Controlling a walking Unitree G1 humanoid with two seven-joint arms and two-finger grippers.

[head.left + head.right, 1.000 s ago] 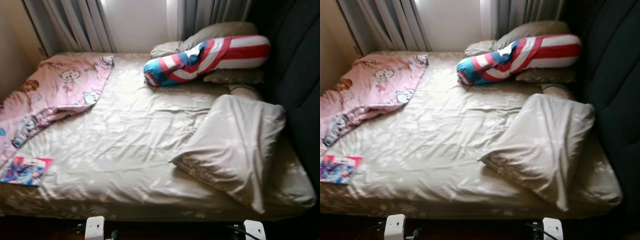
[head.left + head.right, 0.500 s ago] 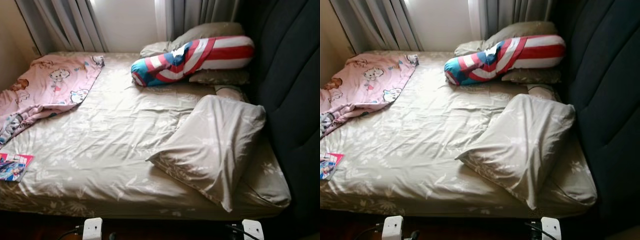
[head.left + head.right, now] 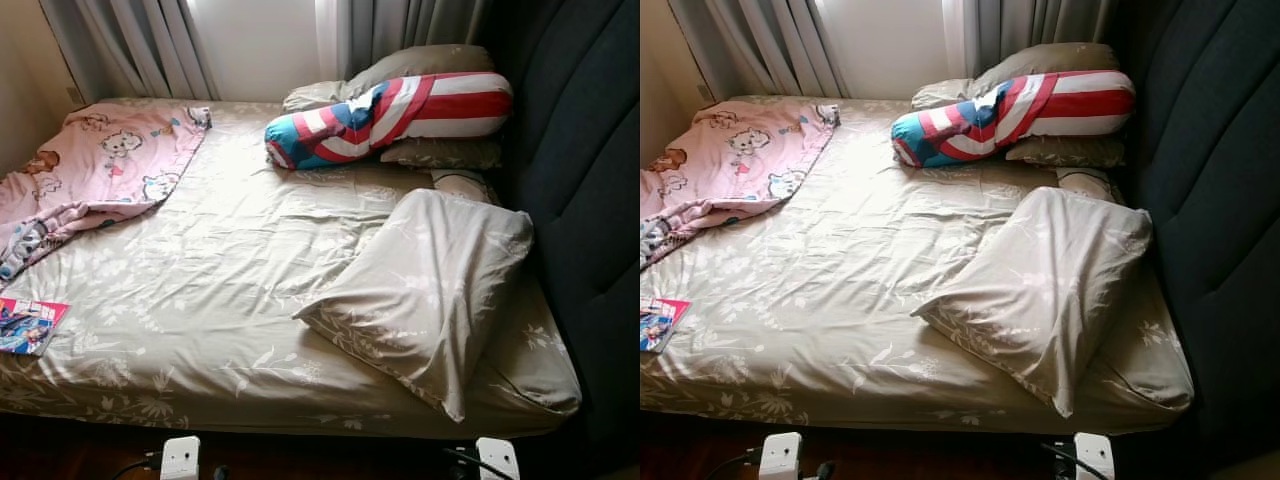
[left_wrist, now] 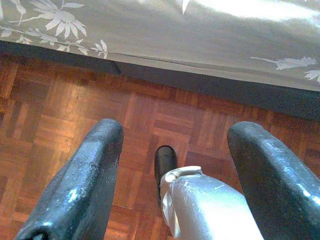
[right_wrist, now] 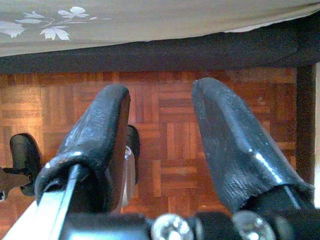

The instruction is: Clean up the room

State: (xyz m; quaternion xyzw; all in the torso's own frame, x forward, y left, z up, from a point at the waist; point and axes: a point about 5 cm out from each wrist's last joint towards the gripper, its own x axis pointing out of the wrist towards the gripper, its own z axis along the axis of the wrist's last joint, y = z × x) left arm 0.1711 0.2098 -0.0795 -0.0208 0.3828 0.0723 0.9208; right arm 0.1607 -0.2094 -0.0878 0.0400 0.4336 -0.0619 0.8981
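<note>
A bed (image 3: 200, 300) with a beige leaf-print sheet lies before me. On it a loose beige pillow (image 3: 430, 285) lies askew near the right side. A red, white and blue bolster (image 3: 385, 115) rests against more beige pillows (image 3: 420, 65) at the head. A pink cartoon blanket (image 3: 100, 170) is bunched at the far left, and a colourful magazine (image 3: 28, 325) lies at the near left edge. My left gripper (image 4: 172, 150) hangs open over the parquet floor beside the bed. My right gripper (image 5: 160, 125) also hangs open above the floor, holding nothing.
A dark padded headboard (image 3: 585, 170) runs along the right side. Grey curtains (image 3: 130, 45) and a bright window wall stand behind the bed. Parquet floor (image 4: 60, 110) lies under the bed's near edge, where my own foot (image 4: 165, 162) shows.
The whole picture shifted left and then steadied as the camera turned right; it is sharper now. Nothing on the bed moved. Both arms still hang low.
</note>
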